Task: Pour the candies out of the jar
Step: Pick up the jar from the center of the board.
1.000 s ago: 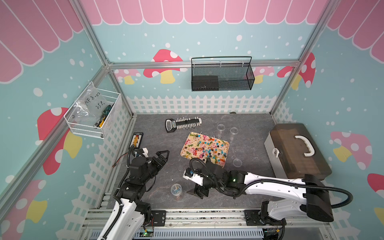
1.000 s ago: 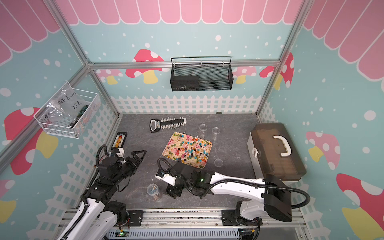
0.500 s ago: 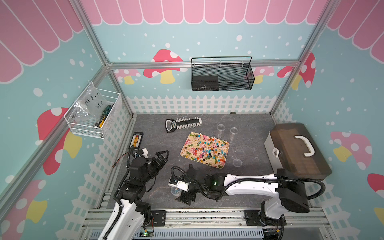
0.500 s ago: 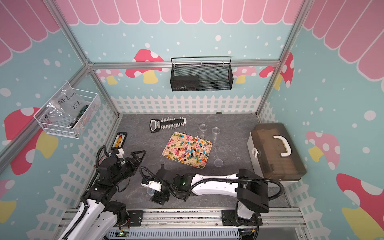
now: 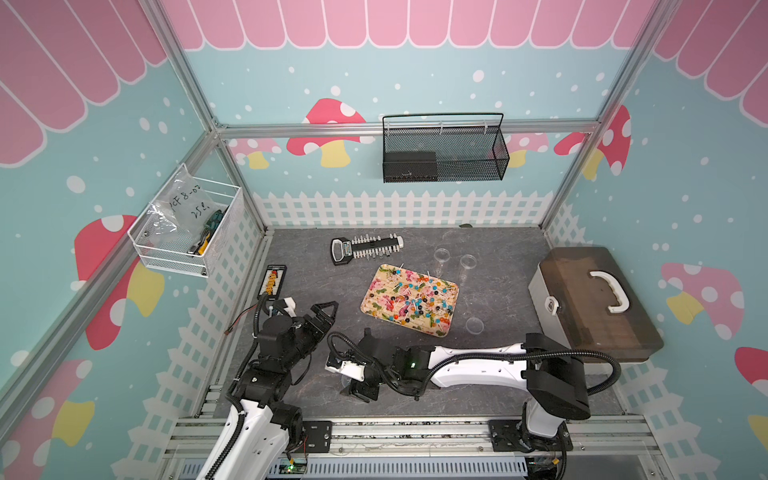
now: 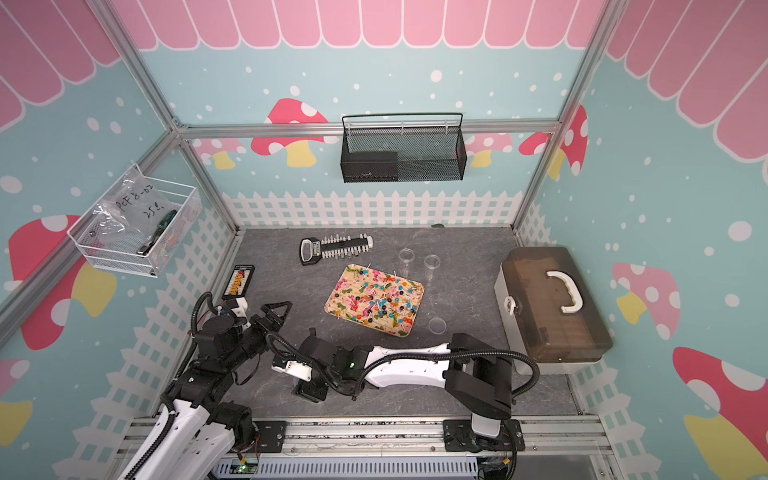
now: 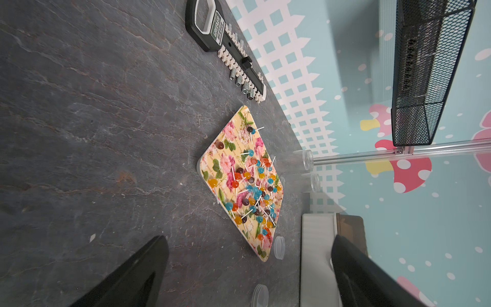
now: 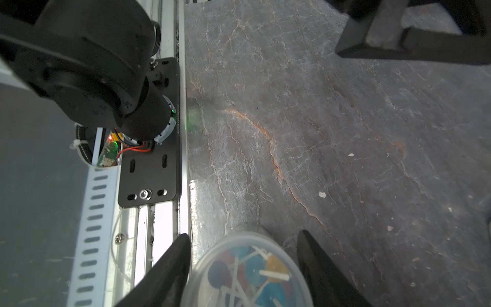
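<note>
On the far left wall a white wire basket is hung, with a clear bag in it; below it, at the left edge of the grey tabletop, a small black case is laid. Just past it the left pincer is held above the tabletop; its jaws are spread as wide as they go, and nothing is held in it.

Next, near the front edge, the right pincer is set low at the jar. In the right wrist view the jar is seen standing on the tabletop between the two jaws, which are partly open; one jaw looks to be touching its side, but it cannot be told whether the jar is squeezed. Candies are seen inside it through the clear plastic.

Further back a black and white tool rack is laid; in the middle a flowered tray is set flat, and many loose candies are spread on it. Just behind the tray two clear pots are stood; a round clear lid is laid by the tray's near right corner. On the far right a brown box with a white handle is seen.
</note>
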{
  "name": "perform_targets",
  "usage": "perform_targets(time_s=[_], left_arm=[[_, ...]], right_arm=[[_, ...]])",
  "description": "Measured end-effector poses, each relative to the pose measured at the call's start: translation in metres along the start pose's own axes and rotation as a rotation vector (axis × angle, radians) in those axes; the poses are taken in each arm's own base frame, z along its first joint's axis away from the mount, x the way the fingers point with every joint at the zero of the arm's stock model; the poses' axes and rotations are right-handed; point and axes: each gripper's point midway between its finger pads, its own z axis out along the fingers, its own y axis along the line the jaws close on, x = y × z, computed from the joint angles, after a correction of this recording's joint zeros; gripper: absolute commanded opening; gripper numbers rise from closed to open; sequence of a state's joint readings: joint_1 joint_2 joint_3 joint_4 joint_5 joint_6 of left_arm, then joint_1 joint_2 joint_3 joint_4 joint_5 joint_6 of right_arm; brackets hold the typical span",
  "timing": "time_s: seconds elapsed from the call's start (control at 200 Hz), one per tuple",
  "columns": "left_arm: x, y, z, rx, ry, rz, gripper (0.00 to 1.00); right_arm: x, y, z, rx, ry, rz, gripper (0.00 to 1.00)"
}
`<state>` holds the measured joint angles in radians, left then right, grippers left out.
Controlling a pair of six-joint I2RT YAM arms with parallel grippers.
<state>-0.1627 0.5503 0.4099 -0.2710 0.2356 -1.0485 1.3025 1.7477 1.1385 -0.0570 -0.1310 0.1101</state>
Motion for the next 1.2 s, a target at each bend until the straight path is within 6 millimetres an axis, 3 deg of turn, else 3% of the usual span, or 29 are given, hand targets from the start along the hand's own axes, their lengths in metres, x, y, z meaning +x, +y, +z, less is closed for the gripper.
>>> perform_targets(time_s=[0.19, 0.355, 0.48, 0.645, 0.75, 0.856, 0.946, 1.081, 1.201], left_arm=[[0.0, 0.0, 0.0, 0.0, 0.0, 0.002, 0.99], [-0.005, -0.008, -0.002, 0.012, -0.009, 0.034, 0.99], [-0.016, -0.034, -0.01, 0.049, -0.031, 0.133, 0.99], [-0.024, -0.083, -0.025, 0.152, -0.023, 0.358, 0.99], [-0.019, -0.12, -0.037, 0.28, 0.008, 0.513, 0.99], [-0.008, -0.153, -0.053, 0.421, 0.039, 0.673, 0.99], [0.009, -0.176, -0.067, 0.538, 0.069, 0.808, 0.99], [0.036, -0.199, -0.082, 0.681, 0.114, 0.965, 0.99], [0.065, -0.206, -0.082, 0.774, 0.191, 1.055, 0.99]], right_arm=[[0.002, -0.004, -0.004, 0.005, -0.002, 0.015, 0.43], [-0.002, -0.031, -0.034, 0.03, -0.014, 0.069, 0.41], [-0.024, -0.07, -0.079, 0.072, -0.058, 0.116, 0.4], [-0.083, -0.131, -0.158, 0.141, -0.161, 0.144, 0.4], [-0.113, -0.154, -0.21, 0.154, -0.233, 0.145, 0.4], [-0.133, -0.156, -0.249, 0.12, -0.288, 0.139, 0.4], [-0.144, -0.148, -0.269, 0.06, -0.323, 0.133, 0.39], [-0.152, -0.133, -0.283, -0.043, -0.35, 0.131, 0.39], [-0.152, -0.122, -0.286, -0.115, -0.354, 0.144, 0.38]])
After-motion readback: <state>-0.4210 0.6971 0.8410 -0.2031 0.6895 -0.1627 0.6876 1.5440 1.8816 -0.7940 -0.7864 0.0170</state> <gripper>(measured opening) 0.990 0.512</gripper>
